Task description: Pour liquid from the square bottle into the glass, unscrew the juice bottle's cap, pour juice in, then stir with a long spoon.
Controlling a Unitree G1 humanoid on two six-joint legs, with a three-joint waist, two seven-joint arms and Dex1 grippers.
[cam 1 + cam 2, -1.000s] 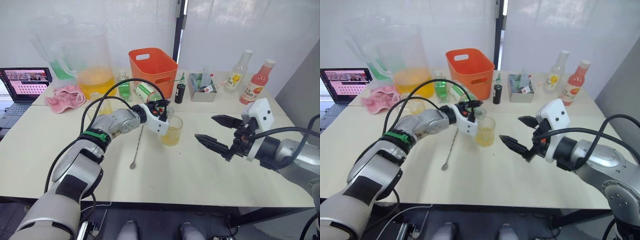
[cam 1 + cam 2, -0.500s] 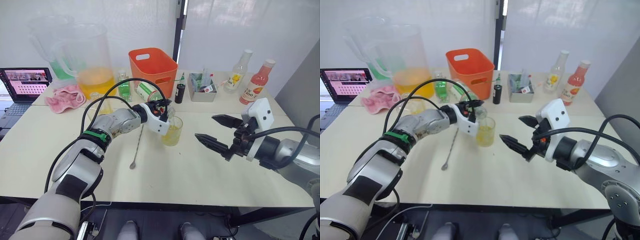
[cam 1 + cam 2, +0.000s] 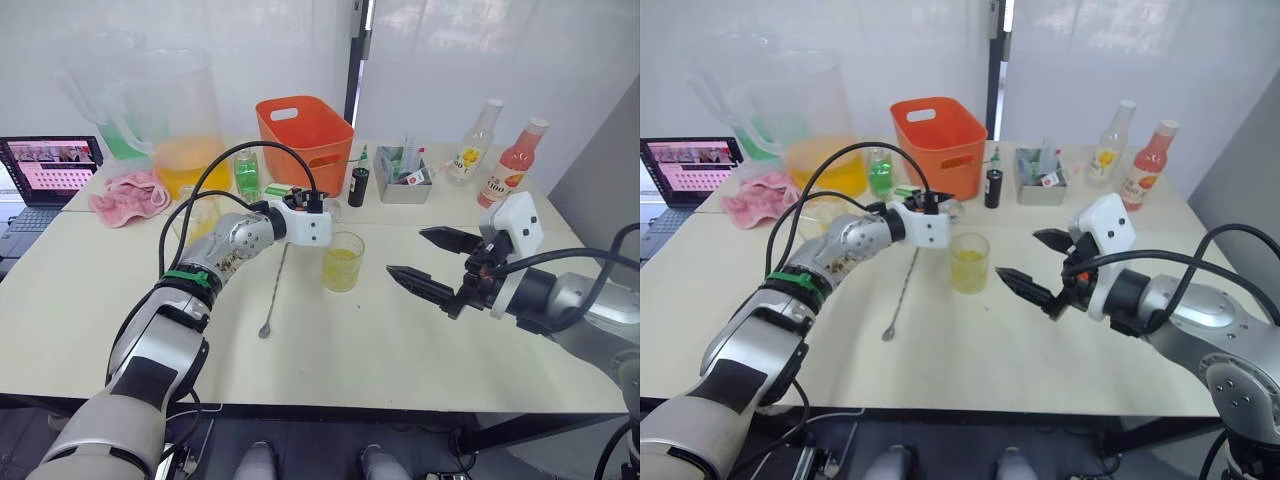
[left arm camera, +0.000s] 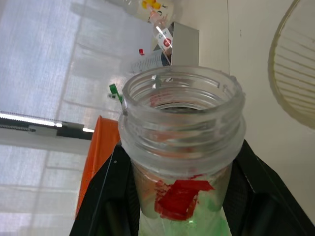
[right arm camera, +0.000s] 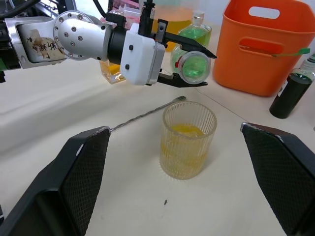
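1. From the head camera I saw my left gripper (image 3: 322,212) holding the juice bottle (image 5: 189,66) tipped on its side, just behind and above the glass (image 3: 342,261).
2. My left wrist camera looked right into the bottle's open mouth. Both black fingers (image 4: 106,196) pressed on the bottle's sides, and a red mark sat just under the neck.
3. My right wrist camera showed the bottle's round mouth pointing toward it, with green behind it.
4. The glass stood upright on the table (image 3: 400,350), partly full of yellow liquid (image 5: 185,131). The bottle did not touch it.
5. My right gripper (image 3: 428,262) hung over the table, to the right of the glass and apart from it. Its two fingers were spread wide and held nothing.
6. The long spoon (image 3: 273,294) lay flat on the table, left of the glass, with its bowl end nearest me.
7. The square bottle (image 5: 112,73) stood behind my left arm.
8. The orange basket (image 3: 305,130), big pitcher (image 3: 180,120), pink cloth (image 3: 130,195), laptop (image 3: 45,170), grey box (image 3: 405,180) and two more bottles (image 3: 495,150) stood along the back.
9. The front of the table, near its edge, had lots of open room. So did the spot between the glass and my right gripper.
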